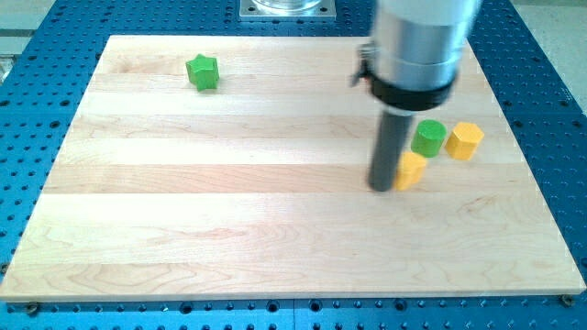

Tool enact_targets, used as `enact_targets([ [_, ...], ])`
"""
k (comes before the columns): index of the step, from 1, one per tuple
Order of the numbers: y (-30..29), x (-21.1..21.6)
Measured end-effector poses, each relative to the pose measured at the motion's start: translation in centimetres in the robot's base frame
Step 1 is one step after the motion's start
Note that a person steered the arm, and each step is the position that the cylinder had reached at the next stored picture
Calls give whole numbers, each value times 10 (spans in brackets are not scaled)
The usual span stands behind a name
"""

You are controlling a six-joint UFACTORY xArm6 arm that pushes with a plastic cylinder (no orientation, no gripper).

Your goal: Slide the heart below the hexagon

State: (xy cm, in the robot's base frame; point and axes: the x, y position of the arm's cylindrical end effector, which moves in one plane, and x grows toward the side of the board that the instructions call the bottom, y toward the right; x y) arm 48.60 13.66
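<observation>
Yellow heart [412,170] touching my tip [381,187], rod upright.

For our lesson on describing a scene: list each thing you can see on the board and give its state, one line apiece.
Yellow heart: flat on the board, touching my tip on its left side, just below-left of the green cylinder.
Yellow hexagon: upright, beside the green cylinder, untouched.
Green cylinder: upright, in full view.
Green star: alone at the view's upper left.
My tip: down on the board, against the heart.
</observation>
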Motion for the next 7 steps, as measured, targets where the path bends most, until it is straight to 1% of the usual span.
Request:
enact_targets([
  [1, 54, -6],
  [2, 64, -6],
  [3, 61, -6],
  [4, 45, 9],
  [5, -13, 12],
  [6, -149, -17],
  [7, -229, -76],
])
